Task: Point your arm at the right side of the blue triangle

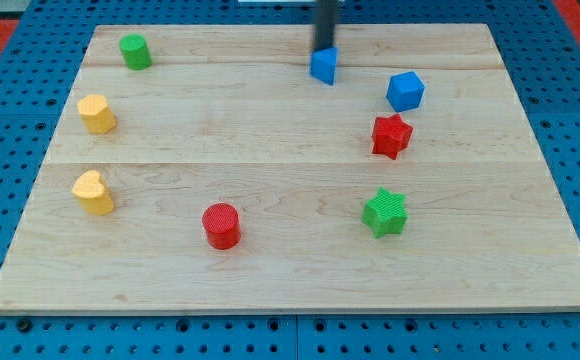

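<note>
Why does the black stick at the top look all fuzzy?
In the camera view, the rod looks smeared and soft, probably motion blur; my tip sits just above the blue triangle. The blocks, like the red star, are sharp. The light is even on the wooden board, with faint shadows and no glare.

Rod hangs approx. vertical from view's top edge — my tip [324,49] low, near top centre, slightly blurred.

I see the blue triangle [323,66] lying flat on the counter [270,270] near the view's top edge, just right of centre, one corner pointing toward the view's bottom.
</note>
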Tool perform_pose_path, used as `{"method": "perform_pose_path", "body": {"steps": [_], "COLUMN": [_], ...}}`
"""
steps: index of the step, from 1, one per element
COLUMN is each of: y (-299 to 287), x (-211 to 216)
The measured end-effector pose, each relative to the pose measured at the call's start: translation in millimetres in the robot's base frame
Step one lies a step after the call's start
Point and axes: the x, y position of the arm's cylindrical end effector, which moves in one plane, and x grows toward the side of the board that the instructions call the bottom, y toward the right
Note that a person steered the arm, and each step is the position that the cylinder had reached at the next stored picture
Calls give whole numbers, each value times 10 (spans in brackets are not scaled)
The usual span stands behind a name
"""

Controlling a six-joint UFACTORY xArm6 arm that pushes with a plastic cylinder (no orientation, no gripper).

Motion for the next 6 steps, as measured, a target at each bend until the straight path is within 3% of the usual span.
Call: {"method": "perform_pose_path", "body": {"steps": [1, 3, 4, 5, 6], "y": [87, -553, 412, 982, 242], "x": [335, -330, -369, -188, 836]}}
